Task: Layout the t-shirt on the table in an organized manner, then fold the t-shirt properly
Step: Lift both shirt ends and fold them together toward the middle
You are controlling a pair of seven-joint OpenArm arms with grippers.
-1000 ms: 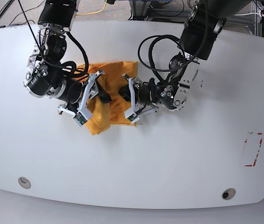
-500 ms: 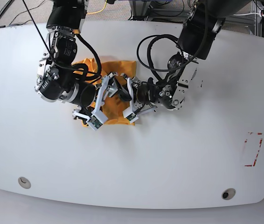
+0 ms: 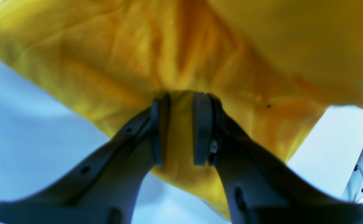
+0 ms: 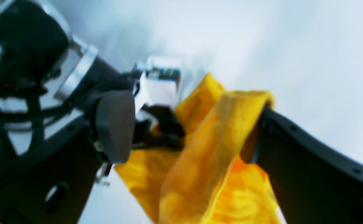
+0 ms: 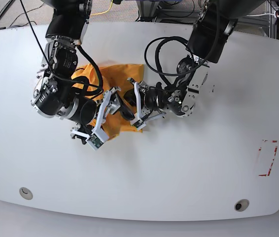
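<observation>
The orange-yellow t-shirt (image 5: 115,79) lies bunched on the white table (image 5: 179,168) between my two arms. In the left wrist view, my left gripper (image 3: 180,130) is shut on a fold of the t-shirt (image 3: 231,62), with cloth pinched between its dark pads. It sits at the shirt's right edge in the base view (image 5: 130,106). My right gripper (image 4: 187,133) stands open with its jaws wide apart. A fold of the t-shirt (image 4: 200,168) drapes against its right finger (image 4: 271,146). In the base view the right gripper (image 5: 111,109) is over the shirt's lower left part.
The two grippers are close together over the cloth, and the left arm's black cables (image 5: 159,49) loop above it. A red tape outline (image 5: 267,158) marks the table at the right. Round grey grommets (image 5: 25,192) (image 5: 241,205) sit near the front edge.
My right gripper has opened and let go of the cloth it pinched. Its arm swung right toward the left gripper. The shirt's lower flap is bunched higher. The left gripper kept its grip.
</observation>
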